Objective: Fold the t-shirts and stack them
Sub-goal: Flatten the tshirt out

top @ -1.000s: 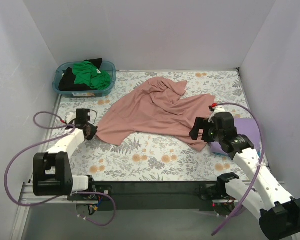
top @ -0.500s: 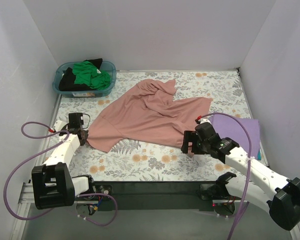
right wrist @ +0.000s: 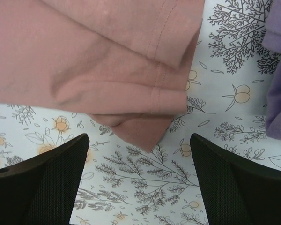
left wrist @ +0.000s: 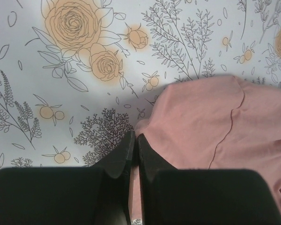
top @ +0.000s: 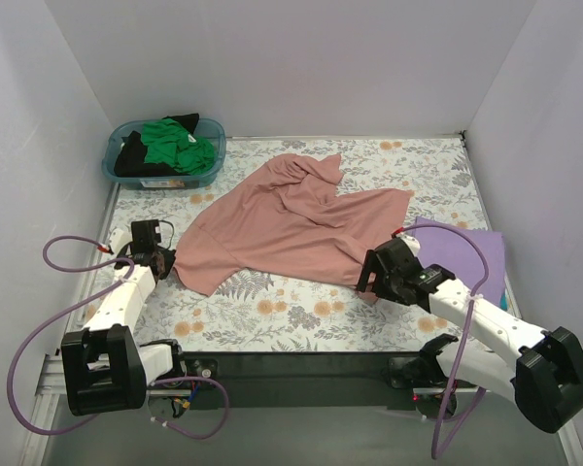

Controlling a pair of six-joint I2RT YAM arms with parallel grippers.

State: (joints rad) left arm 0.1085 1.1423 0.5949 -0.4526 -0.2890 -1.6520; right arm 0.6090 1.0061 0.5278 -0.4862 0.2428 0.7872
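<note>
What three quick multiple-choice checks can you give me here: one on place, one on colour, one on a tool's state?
1. Where is the teal basket? A far-left corner; B far-right corner; C near edge.
2. What colour is the spread-out t-shirt? A green; B dusty pink; C black.
3. How is the right tool? A shut on cloth; B open; C out of view.
Answers: 1 A, it shows far left in the top view. 2 B, pink throughout. 3 B, its fingers stand wide apart over the shirt's corner.
</note>
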